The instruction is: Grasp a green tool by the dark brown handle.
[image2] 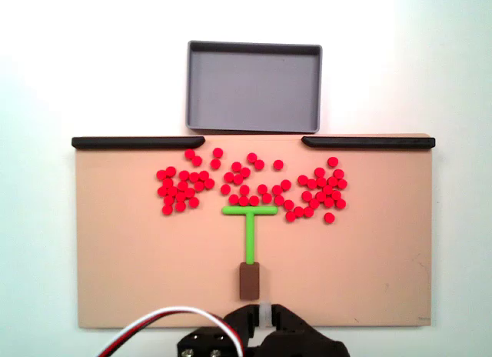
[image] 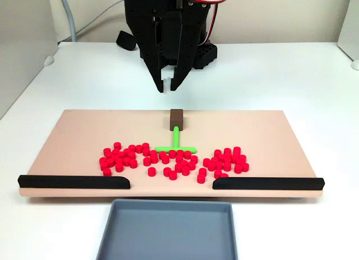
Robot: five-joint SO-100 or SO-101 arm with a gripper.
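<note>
Green tool (image: 175,141) lies flat on the tan board (image: 84,131), dark brown handle (image: 176,119) toward the arm. Gripper (image: 170,83) hangs just behind the handle, not touching, fingers closed.

A white table (image: 291,69) was seen in both fixed views, evenly and brightly lit with only soft shadows. At its far edge a pale wall (image: 280,13) was visible, with a grey cable (image: 70,19) running down it at the left. A grey-beige panel (image: 22,52) was set along the left side, and a white object (image: 349,22) at the right edge.
</note>
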